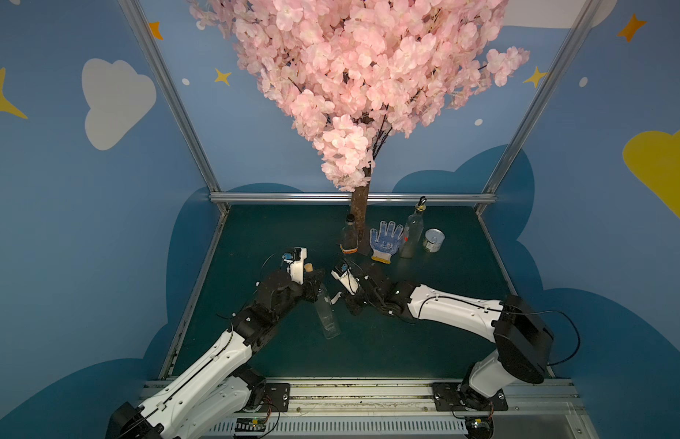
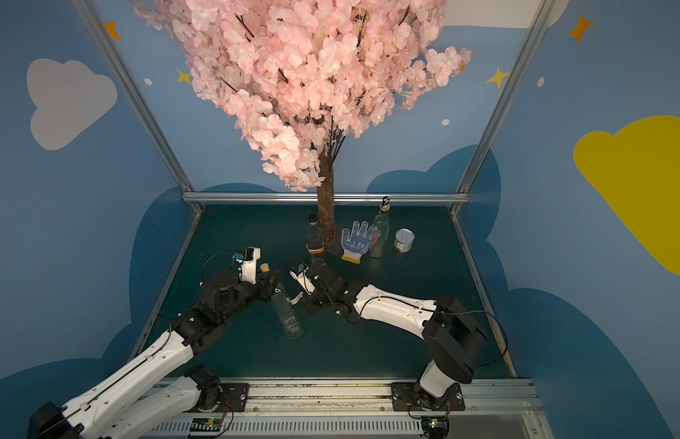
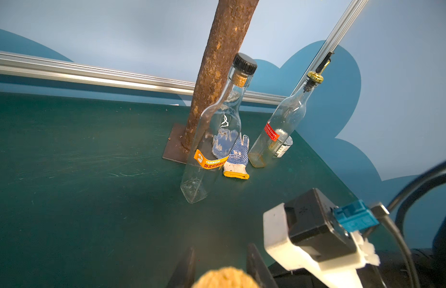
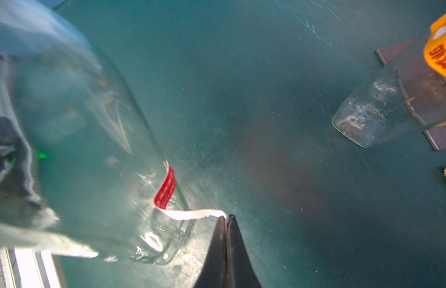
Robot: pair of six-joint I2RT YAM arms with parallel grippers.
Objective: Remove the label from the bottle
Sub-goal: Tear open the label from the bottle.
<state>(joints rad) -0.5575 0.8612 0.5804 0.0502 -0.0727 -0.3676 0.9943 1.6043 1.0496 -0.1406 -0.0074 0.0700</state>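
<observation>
A clear glass bottle [image 1: 328, 313] [image 2: 288, 313] [image 4: 92, 149] leans over the green table, its base toward the front. My left gripper [image 1: 315, 284] [image 2: 271, 284] [image 3: 221, 248] is shut on its neck, just below the cork [image 3: 225, 278]. The label [image 4: 165, 189] is a red strip with a white back. It is partly peeled off the glass near the base. My right gripper [image 4: 226, 217] [image 1: 345, 298] [image 2: 306, 299] is shut on the label's free white end [image 4: 192, 214], right beside the bottle.
At the back stand a tree trunk [image 1: 359, 220] on a metal plate, a bottle with an orange label [image 1: 349, 239] [image 3: 212, 139], a dotted work glove [image 1: 385, 241], a pourer-topped bottle [image 1: 412, 235] and a tin can [image 1: 433, 240]. Metal rails border the table.
</observation>
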